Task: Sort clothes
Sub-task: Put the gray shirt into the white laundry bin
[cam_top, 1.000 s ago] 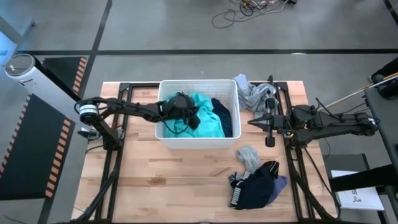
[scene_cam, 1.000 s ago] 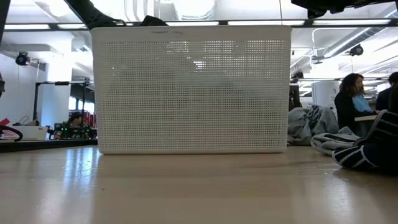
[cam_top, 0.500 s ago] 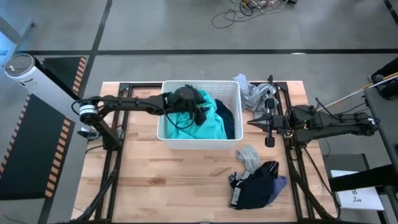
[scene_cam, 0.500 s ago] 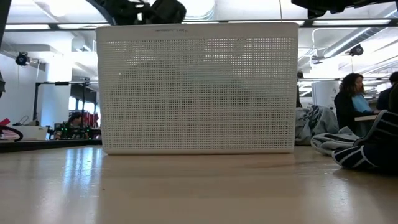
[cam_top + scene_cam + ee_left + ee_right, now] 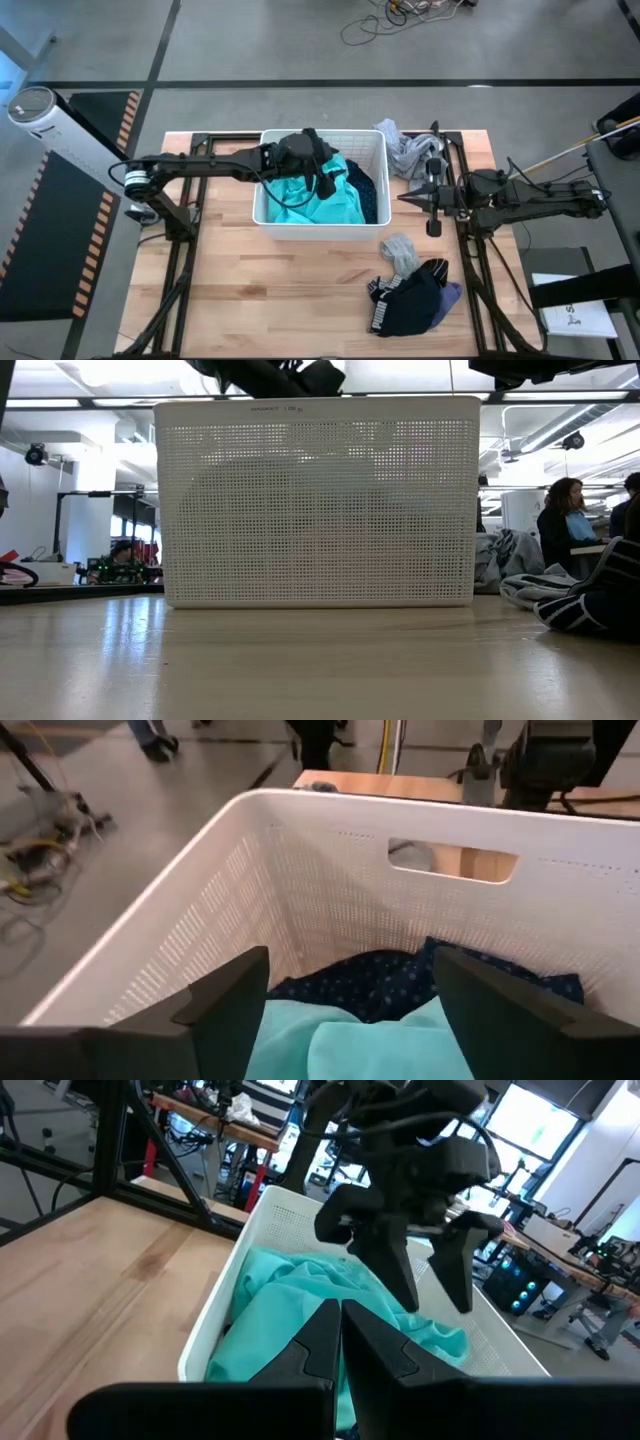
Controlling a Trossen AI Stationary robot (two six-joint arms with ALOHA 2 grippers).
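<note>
Open left tool (image 5: pixel 432 1285) above teal garment (image 5: pixel 300 1315), bin-hidden from table height.

Low view: bin (image 5: pixel 320 510) wall hides the clothes inside from you, w/ left hand (image 5: pixel 318 375) cut off at top edge. Dark garment (image 5: pixel 600 600) cropped at the right edge.

A white perforated bin (image 5: pixel 316 500) fills the centre of the frame on a pale wooden table (image 5: pixel 300 665). A dark robot arm (image 5: pixel 290 375) crosses above its rim at upper centre. Crumpled clothes (image 5: pixel 555 585) lie at right; a seated person (image 5: pixel 562 520) shows behind them.
</note>
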